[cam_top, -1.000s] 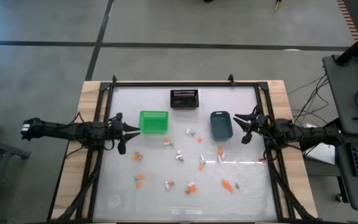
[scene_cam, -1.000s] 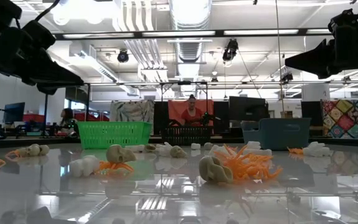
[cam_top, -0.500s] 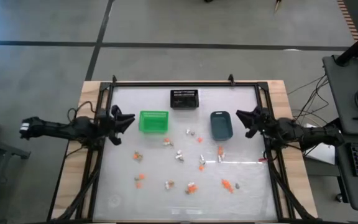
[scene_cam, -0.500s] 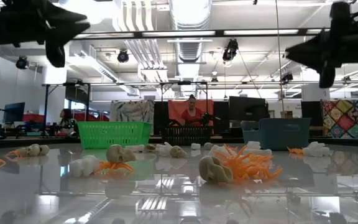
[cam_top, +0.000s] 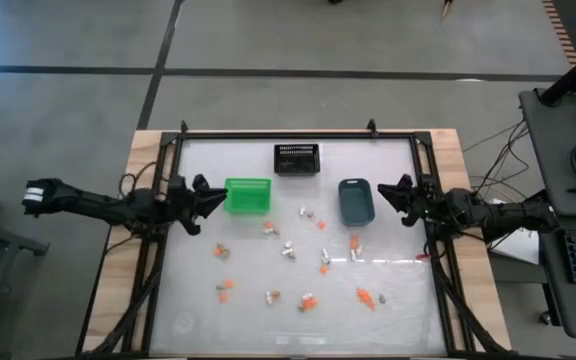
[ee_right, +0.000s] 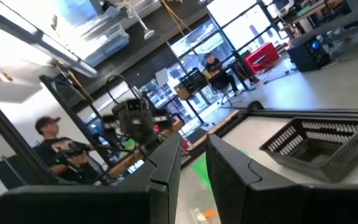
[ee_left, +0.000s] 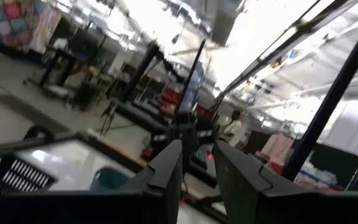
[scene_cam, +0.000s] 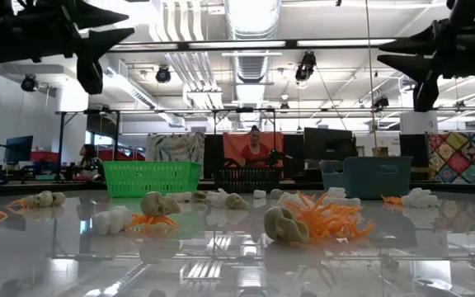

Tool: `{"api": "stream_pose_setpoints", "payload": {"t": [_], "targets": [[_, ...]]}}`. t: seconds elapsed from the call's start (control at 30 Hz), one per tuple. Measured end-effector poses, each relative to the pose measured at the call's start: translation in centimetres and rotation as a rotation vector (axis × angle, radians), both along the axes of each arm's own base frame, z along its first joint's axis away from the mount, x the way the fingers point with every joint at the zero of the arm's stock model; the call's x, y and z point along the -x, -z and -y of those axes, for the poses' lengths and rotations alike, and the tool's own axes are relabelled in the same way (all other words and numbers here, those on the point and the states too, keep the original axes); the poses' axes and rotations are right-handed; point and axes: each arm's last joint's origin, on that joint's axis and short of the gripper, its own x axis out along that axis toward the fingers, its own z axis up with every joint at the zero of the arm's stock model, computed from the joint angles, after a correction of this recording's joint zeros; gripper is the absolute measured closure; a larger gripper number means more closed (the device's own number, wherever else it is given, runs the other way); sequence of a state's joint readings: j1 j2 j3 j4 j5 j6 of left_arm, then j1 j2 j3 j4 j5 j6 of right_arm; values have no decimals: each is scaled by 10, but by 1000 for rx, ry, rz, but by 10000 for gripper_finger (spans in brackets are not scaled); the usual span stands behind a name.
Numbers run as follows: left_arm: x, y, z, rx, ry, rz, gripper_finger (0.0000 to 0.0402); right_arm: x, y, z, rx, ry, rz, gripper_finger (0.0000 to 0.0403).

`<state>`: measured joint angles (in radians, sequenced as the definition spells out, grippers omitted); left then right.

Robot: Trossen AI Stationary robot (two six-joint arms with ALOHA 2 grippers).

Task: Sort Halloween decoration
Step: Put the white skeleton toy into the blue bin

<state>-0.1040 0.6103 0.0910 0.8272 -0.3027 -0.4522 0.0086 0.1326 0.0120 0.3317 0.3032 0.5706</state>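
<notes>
Left gripper (cam_top: pixel 206 197): raised at counter's left edge beside green bin (cam_top: pixel 247 195), jaws slightly apart, empty. Right gripper (cam_top: pixel 392 191): raised beside blue-grey bin (cam_top: pixel 355 200), narrow gap, empty. Halloween decoration (cam_top: pixel 290 250): strewn mid-counter (cam_top: pixel 398 310), unsorted; advisable to descend vertically over a single isolated trinket, jaws widened first.

Three bins (cam_top: pixel 297 158) line the desk's (cam_top: pixel 388 320) far half, trinkets (cam_top: pixel 289 250) scattered nearer; left claw (cam_top: pixel 210 196) and right claw (cam_top: pixel 387 190) flank them above either side.
</notes>
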Motion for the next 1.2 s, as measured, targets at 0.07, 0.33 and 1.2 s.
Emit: {"api": "stream_pose_setpoints", "payload": {"t": [0.07,0.33,1.2], "targets": [[-2,2,0,-4,-1,-11,323,0,-1,0,-9,-2,10,335],[-7,1,2,-107,-1,3,323,-2,-6,0,-82,-15,43,335],[-10,-2,1,-279,-106,23,323,-83,-69,-5,-576,15,-871,335]]}}
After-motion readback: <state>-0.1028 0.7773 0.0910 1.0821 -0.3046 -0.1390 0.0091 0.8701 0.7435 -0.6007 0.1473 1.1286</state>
